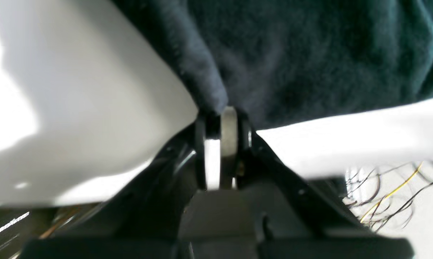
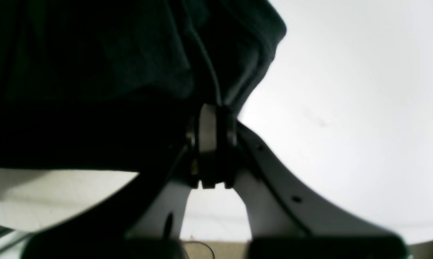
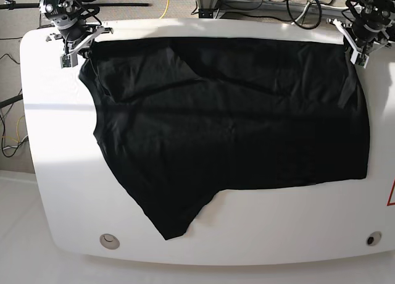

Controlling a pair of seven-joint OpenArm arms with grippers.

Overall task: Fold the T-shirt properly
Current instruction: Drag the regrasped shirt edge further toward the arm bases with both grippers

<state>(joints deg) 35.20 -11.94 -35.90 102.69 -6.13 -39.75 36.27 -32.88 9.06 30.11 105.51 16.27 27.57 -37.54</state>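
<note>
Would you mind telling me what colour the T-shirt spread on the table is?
Plain black; the T-shirt shows no print here, and the base view shows it best.

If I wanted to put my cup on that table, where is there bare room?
The T-shirt covers most of the white table. Bare strips lie along the left edge and across the near edge below the hem. The far corners are crowded, with the left gripper and right gripper pinching cloth.

The T-shirt (image 3: pixel 234 123) lies spread on the table (image 3: pixel 55 173) and covers most of it, from the far edge at 12 o'clock down past the middle. One sleeve reaches toward 7 o'clock. The right gripper (image 3: pixel 84 51) sits at 10 o'clock on the shirt's far corner. The left gripper (image 3: pixel 357 53) sits at 2 o'clock on the other far corner. Cables (image 3: pixel 271 3) lie behind the table.
</note>
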